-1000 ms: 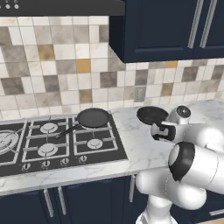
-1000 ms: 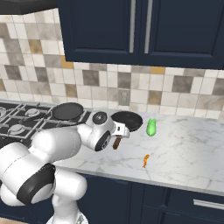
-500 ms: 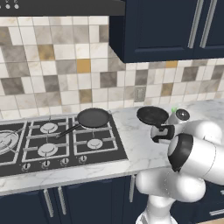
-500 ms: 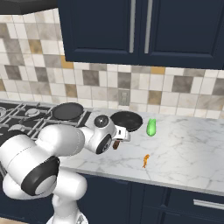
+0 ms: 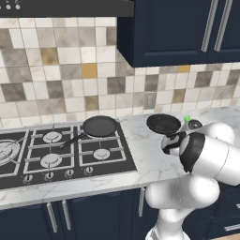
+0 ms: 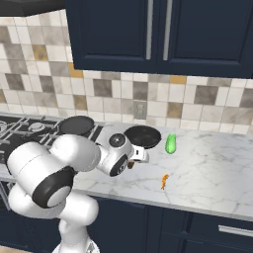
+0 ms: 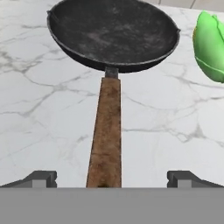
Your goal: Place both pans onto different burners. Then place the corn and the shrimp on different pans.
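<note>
Grey grates cover the cooktop (image 5: 61, 154) at the left end of the worktop (image 6: 207, 168), and on its back right burner (image 5: 100, 125) we see the first pan (image 5: 100, 125), its long black handle pointing left and forward over the grates. A bare burner (image 5: 101, 153) lies just in front of it.

Right of the cooktop, on the marble near the back wall, sits the second pan (image 7: 113, 33); its brown wooden handle (image 7: 106, 135) runs straight toward the front edge of the worktop. In the hand view that handle passes between our two finger tips (image 7: 40, 178), which stand wide apart on either side of it without touching it, so the gripper (image 7: 112, 179) is fully spread and holds nothing. The arm is folded low, its white elbow bulging toward the base and the hand reaching forward, tilted down toward the worktop, at the end of the handle.

Just right of this pan rests the corn (image 6: 170, 143), bright green, close to the rim but apart from it. Farther forward, near the front edge, lies the shrimp (image 6: 164, 181), small and orange, well clear of both pans.
</note>
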Available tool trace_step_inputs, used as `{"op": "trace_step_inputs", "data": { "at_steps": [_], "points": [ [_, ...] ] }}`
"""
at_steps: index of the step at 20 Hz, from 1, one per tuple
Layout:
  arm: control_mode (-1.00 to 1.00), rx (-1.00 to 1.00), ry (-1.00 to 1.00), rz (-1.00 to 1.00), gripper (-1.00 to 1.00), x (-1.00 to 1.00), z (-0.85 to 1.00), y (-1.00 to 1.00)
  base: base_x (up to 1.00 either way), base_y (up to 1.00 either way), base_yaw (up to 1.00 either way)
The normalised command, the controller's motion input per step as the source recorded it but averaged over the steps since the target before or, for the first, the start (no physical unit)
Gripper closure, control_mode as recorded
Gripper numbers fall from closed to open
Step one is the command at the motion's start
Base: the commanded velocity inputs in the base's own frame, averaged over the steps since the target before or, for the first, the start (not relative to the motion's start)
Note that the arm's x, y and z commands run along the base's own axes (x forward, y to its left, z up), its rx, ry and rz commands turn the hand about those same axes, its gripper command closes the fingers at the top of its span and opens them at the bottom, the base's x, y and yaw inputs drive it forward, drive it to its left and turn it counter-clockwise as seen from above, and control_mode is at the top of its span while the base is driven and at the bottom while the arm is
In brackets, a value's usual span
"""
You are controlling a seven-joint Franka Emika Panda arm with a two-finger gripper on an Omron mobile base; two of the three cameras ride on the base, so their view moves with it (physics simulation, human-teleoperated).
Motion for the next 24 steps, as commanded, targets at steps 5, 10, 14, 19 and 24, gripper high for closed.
{"op": "trace_step_inputs", "data": {
  "at_steps": [5,10,14,19,24],
  "points": [
    [-1.00,0.00,0.00,0.00,-1.00,0.11,-0.12,-0.05,0.00,0.00,0.00],
    [-1.00,0.00,0.00,0.00,-1.00,0.17,-0.12,-0.02,0.00,0.00,0.00],
    [-1.00,0.00,0.00,0.00,-1.00,0.23,-0.12,-0.01,0.00,0.00,0.00],
    [-1.00,0.00,0.00,0.00,-1.00,0.28,-0.20,-0.03,0.00,0.00,0.00],
    [-1.00,0.00,0.00,0.00,-1.00,0.33,-0.33,-0.07,0.00,0.00,0.00]
  ]
}}
